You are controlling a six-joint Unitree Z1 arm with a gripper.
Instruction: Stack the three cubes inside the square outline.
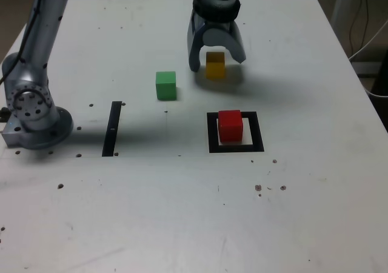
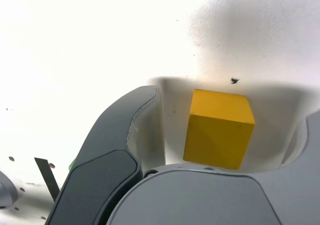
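Note:
The yellow cube (image 1: pixel 215 65) rests on the white table toward the back, and my gripper (image 1: pixel 217 59) is lowered over it. Its jaws stand open, one on each side of the cube. In the wrist view the yellow cube (image 2: pixel 218 130) sits between the dark fingers (image 2: pixel 115 150), with a gap showing on both sides, so nothing is held. The red cube (image 1: pixel 230 126) stands inside the square outline (image 1: pixel 212 133), nearer the front. Off to the exterior view's left of the gripper, the green cube (image 1: pixel 165 85) lies alone on the table.
A narrow black strip (image 1: pixel 112 127) lies on the table at the exterior view's left, close to the arm's grey base (image 1: pixel 33 112). The table's right edge (image 1: pixel 357 85) runs past cables on the floor. Small dark specks dot the tabletop.

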